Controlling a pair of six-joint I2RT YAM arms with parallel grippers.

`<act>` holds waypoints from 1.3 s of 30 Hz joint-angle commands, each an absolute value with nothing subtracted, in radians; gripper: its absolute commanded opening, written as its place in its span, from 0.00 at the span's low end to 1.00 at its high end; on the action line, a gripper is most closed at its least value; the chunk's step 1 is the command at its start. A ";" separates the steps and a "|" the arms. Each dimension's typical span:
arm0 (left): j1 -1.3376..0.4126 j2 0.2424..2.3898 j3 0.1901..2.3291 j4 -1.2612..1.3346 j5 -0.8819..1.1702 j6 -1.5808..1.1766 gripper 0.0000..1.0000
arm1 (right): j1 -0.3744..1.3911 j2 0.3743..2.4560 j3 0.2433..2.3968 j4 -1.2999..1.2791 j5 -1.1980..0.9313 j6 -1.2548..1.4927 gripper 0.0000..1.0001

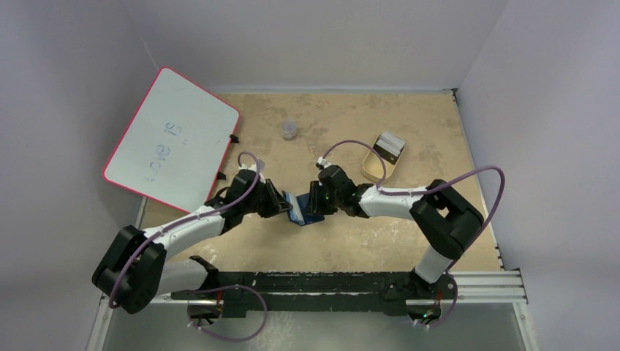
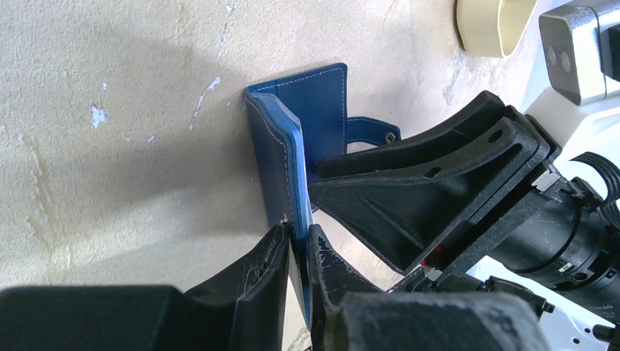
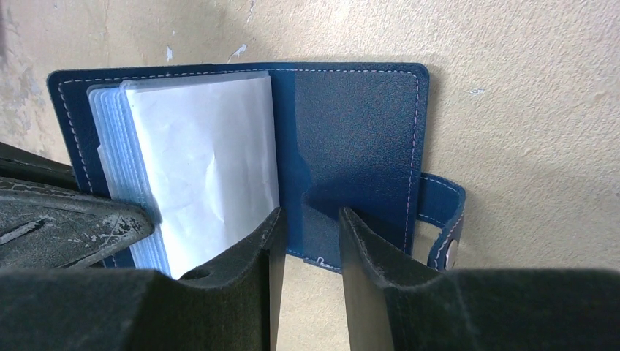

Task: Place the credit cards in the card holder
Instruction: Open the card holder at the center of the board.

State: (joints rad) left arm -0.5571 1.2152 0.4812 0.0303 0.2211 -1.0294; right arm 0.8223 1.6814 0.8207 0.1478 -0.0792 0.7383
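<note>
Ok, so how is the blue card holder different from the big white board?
The card holder is small and dark blue; the whiteboard is much bigger, white with a pink edge. The card holder is open like a book in the middle of the table; the whiteboard sits at the far left. Both are rectangles.

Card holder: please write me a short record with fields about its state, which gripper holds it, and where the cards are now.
card holder: open; one cover lies flat on the table, the other stands up
inside: clear sleeves with a white sheet in front
left gripper: shut on the edge of the raised cover
right gripper: jaws apart over the flat cover, pinching nothing
credit cards: in the tan tray, at the far right of the holder; none in a gripper
</note>
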 commanded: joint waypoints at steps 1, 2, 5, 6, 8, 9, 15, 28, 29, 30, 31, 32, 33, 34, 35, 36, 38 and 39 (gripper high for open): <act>-0.561 1.192 0.502 0.050 0.217 -1.006 0.15 | 0.816 1.695 0.825 0.131 -0.068 0.725 0.35; -0.561 1.190 0.502 0.044 0.214 -1.003 0.16 | 0.816 1.694 0.823 0.132 -0.068 0.726 0.35; -0.560 1.182 0.501 0.036 0.206 -0.990 0.23 | 0.815 1.695 0.823 0.120 -0.055 0.719 0.35; -0.561 1.179 0.501 0.032 0.203 -0.985 0.24 | 0.814 1.694 0.827 0.115 -0.050 0.715 0.35; -0.560 1.172 0.511 0.008 0.185 -0.965 0.23 | 0.814 1.691 0.827 0.113 -0.031 0.714 0.34; -0.560 1.167 0.518 -0.006 0.176 -0.954 0.21 | 0.812 1.692 0.826 0.110 -0.028 0.715 0.34; -0.560 1.143 0.522 -0.031 0.162 -0.939 0.24 | 0.811 1.692 0.800 0.133 -0.037 0.735 0.35; -0.560 1.212 0.509 0.043 0.191 -0.936 0.02 | 0.811 1.646 0.807 0.121 -0.045 0.715 0.38; -0.560 1.214 0.510 0.048 0.198 -0.936 0.00 | 0.811 1.632 0.809 0.120 -0.051 0.709 0.39; -0.560 1.215 0.511 0.054 0.203 -0.938 0.00 | 0.811 1.610 0.811 0.123 -0.053 0.707 0.42; -0.560 1.215 0.511 0.057 0.208 -0.939 0.00 | 0.812 1.593 0.811 0.129 -0.054 0.704 0.44; -0.560 1.214 0.511 0.061 0.211 -0.942 0.00 | 0.812 1.576 0.814 0.133 -0.049 0.695 0.46; -0.560 1.213 0.511 0.064 0.213 -0.945 0.00 | 0.812 1.563 0.816 0.142 -0.039 0.688 0.48; -0.560 1.213 0.511 0.067 0.213 -0.947 0.00 | 0.814 1.552 0.817 0.148 -0.049 0.689 0.49; -0.560 1.213 0.510 0.066 0.214 -0.949 0.00 | 0.814 1.542 0.816 0.157 -0.062 0.696 0.51; -0.560 1.213 0.509 0.068 0.214 -0.949 0.00 | 0.814 1.535 0.813 0.168 -0.076 0.701 0.52; -0.560 1.212 0.506 0.070 0.215 -0.951 0.00 | 0.816 1.527 0.810 0.179 -0.090 0.710 0.54; -0.560 1.211 0.504 0.072 0.217 -0.954 0.00 | 0.817 1.526 0.810 0.182 -0.093 0.709 0.55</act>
